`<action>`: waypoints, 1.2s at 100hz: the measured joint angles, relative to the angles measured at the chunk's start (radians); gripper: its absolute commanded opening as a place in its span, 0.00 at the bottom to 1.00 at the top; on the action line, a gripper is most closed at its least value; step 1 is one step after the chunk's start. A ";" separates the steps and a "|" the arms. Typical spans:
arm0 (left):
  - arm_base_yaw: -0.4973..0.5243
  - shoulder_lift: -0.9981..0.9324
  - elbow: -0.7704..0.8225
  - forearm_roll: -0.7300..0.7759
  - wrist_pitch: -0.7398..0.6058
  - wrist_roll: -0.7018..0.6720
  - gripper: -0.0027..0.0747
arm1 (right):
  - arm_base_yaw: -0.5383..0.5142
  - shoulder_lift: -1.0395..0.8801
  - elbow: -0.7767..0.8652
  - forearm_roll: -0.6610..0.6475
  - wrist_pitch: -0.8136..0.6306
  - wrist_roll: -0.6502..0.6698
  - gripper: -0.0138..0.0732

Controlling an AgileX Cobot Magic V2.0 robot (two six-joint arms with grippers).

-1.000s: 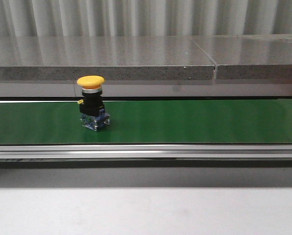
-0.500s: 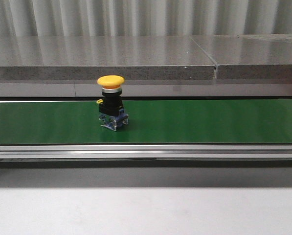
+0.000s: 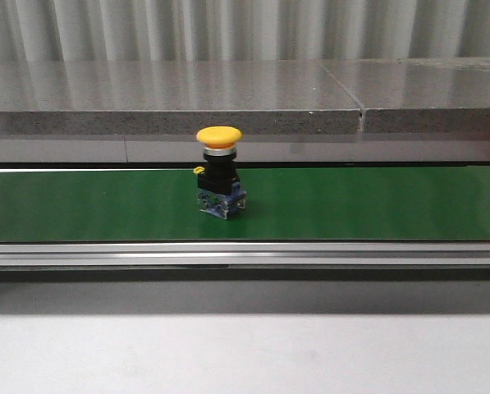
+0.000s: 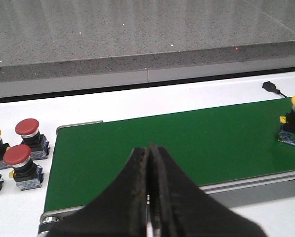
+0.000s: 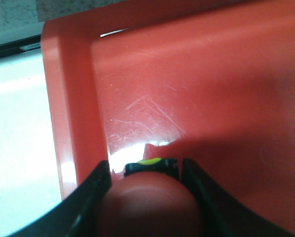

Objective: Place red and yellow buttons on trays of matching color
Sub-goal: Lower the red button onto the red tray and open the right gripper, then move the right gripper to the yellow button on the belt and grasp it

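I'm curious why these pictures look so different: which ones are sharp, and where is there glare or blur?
Front view: sharp, yellow button casts a small shadow. Left wrist view: conveyor belt clear, left gripper dark. Right wrist view: red button blurred, glare on red tray.

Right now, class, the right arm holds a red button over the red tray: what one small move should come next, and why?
Probably lower slightly and open the jaws. In the right wrist view the right gripper is closed on the red button, already just inside a corner of the red tray, so colours match. The yellow button on the green belt can wait.
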 measured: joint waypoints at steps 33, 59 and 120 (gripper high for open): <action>0.000 0.000 0.000 0.000 0.000 0.000 0.01 | 0.000 0.000 -0.002 0.034 0.000 0.002 0.77; 0.000 0.000 0.000 0.000 0.000 0.000 0.01 | 0.000 -0.002 -0.021 0.037 0.011 0.002 0.79; 0.000 0.000 0.000 0.000 0.000 0.000 0.01 | 0.034 -0.454 0.094 0.085 0.127 -0.039 0.78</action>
